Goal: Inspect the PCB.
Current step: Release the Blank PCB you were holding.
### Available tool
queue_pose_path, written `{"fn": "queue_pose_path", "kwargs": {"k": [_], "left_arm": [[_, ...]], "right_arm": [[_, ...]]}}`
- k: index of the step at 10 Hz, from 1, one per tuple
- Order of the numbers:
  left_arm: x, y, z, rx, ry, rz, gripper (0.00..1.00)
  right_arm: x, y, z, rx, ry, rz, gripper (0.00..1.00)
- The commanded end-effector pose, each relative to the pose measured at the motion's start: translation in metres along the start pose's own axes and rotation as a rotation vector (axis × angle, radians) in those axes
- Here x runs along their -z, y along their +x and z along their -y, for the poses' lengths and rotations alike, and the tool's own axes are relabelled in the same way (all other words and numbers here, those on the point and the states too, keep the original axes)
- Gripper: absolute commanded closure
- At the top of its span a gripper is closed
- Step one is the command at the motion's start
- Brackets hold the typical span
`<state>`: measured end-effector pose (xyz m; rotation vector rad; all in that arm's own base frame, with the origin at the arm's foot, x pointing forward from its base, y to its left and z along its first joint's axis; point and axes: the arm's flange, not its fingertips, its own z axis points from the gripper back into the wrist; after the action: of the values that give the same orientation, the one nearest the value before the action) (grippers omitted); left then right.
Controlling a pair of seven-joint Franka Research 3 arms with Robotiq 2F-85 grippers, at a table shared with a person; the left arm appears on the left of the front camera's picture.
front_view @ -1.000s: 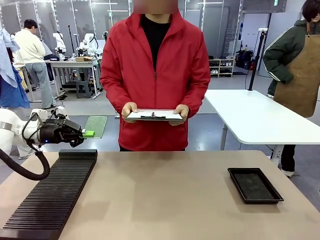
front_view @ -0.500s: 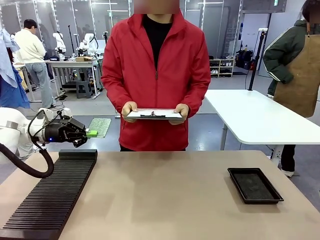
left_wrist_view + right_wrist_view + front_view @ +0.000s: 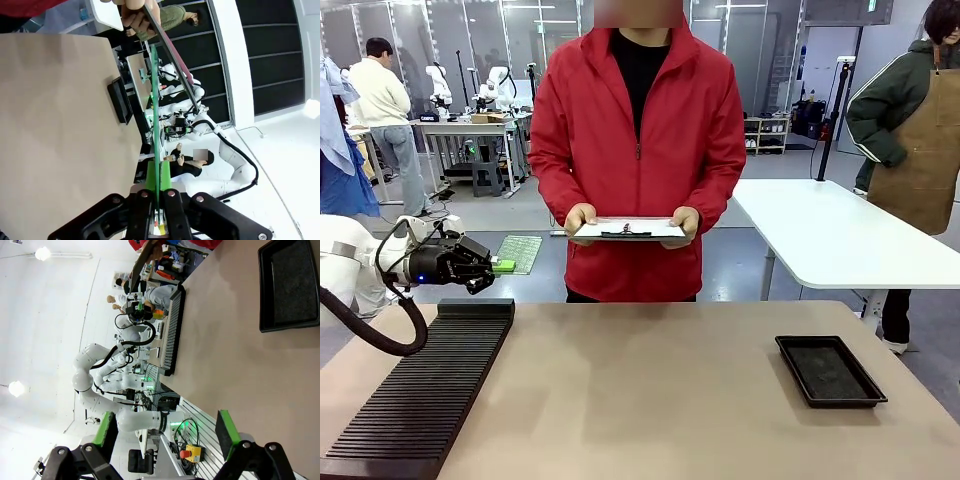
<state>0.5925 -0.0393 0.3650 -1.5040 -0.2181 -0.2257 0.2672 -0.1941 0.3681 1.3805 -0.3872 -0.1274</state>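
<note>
The PCB, a thin green board with a fine dotted face, hangs in the air at the left, above the far end of the black slotted rack. My left gripper is shut on its near edge. In the left wrist view the PCB shows edge-on as a thin green line rising from between the left gripper's closed fingers. My right gripper stands open above the table with nothing between its green pads. A person in a red jacket stands across the table, holding a white clipboard in both hands.
A black tray lies at the right of the tan table; it also shows in the right wrist view as a tray. The slotted rack runs along the table's left side. A white table and other people stand behind.
My left gripper has moved a little to the right with the PCB in it, mostly in the first half second. The person and clipboard have barely shifted.
</note>
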Motion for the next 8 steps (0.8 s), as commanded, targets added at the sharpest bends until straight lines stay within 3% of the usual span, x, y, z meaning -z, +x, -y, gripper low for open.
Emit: {"fn": "queue_pose_path", "kwargs": {"k": [1,8], "left_arm": [[0.0004,-0.0012,-0.0003,-0.002,0.001,-0.002,0.97],[0.0004,-0.0012,-0.0003,-0.002,0.001,-0.002,0.97]], "right_arm": [[-0.0001,-0.0007,-0.0007,-0.002,0.01,0.005,0.0],[-0.0001,-0.0007,-0.0007,-0.002,0.01,0.005,0.0]]}}
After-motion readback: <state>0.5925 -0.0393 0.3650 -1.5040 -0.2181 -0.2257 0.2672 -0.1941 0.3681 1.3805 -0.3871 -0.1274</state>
